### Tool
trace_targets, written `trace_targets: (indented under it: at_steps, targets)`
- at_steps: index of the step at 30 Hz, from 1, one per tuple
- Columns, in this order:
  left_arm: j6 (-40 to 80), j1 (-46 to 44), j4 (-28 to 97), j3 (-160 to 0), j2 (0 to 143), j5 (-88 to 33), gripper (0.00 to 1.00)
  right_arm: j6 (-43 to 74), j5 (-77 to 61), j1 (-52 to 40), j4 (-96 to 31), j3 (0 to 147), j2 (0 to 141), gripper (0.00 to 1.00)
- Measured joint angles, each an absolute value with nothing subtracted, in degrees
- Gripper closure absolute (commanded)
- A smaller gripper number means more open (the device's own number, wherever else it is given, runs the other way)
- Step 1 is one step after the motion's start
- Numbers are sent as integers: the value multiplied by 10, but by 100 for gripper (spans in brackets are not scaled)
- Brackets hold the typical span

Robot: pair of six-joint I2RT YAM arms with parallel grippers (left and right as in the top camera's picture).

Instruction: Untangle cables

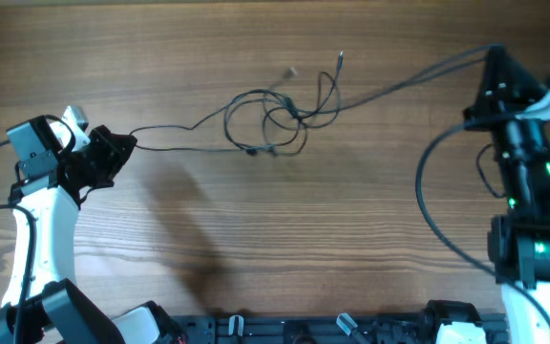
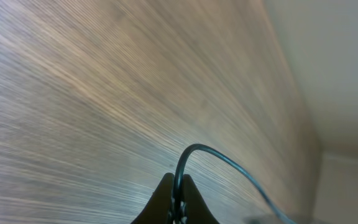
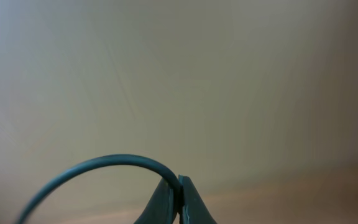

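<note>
Your left gripper (image 2: 178, 190) and right gripper (image 3: 179, 191) each pinch a strand of the cables (image 1: 297, 116), knotted midway across the desk (image 1: 256, 239); they look light, limp and slippery, so grip loops beside the knot.

A wood counter (image 1: 256, 258) is filling the whole overhead view, its grain running left to right in warm brown bands. Soft light is falling evenly on it, and a faint, blurred shadow (image 1: 184, 196) is lying left of the middle. In the left wrist view the counter is ending at a plain beige wall (image 2: 334, 68). The right wrist view is showing a cable in the closed gripper against a pale, blurred backdrop, greyer at the left.
</note>
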State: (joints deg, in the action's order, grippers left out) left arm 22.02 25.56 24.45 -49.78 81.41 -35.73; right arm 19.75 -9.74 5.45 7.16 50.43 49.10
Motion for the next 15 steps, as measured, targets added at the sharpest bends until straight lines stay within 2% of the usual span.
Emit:
trace_targets:
  at_steps: [3,8,12,15]
  targets:
    - [223,256,253,-498,813,-276,96,177,-1,55,99,504,463,96]
    - [227,256,255,-498,813,-210,96,172,148,55,-2,506,496,96]
    - [235,249,245,-498,813,-229,96,173,217,55,-78,506,568,96]
    - [232,188,241,-498,813,-264,96,173,212,55,-116,506,638,95]
